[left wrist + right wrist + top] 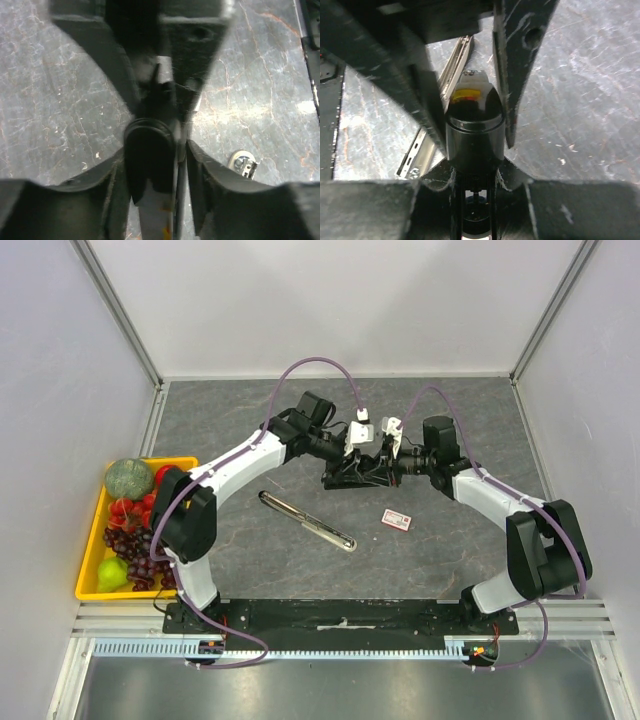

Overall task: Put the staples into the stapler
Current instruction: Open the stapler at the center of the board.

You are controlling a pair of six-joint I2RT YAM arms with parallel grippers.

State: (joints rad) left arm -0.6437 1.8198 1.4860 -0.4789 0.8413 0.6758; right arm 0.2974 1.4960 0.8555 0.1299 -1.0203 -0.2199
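lying flat on the table, the box of staples (398,519) is small and white with red-pink print. it is apart from both claws, a little in front of the black stapler (358,473), not touching it. the right claw (396,458) is clamped on one end of the stapler. the left claw (347,454) has fingers on both sides of the other end; whether they press it, i cannot tell. a long metal strip (305,521) lies left of the box. the table (240,410) is dark grey like stone, with white walls around and a yellow tray (187,462) of fruit at the left.
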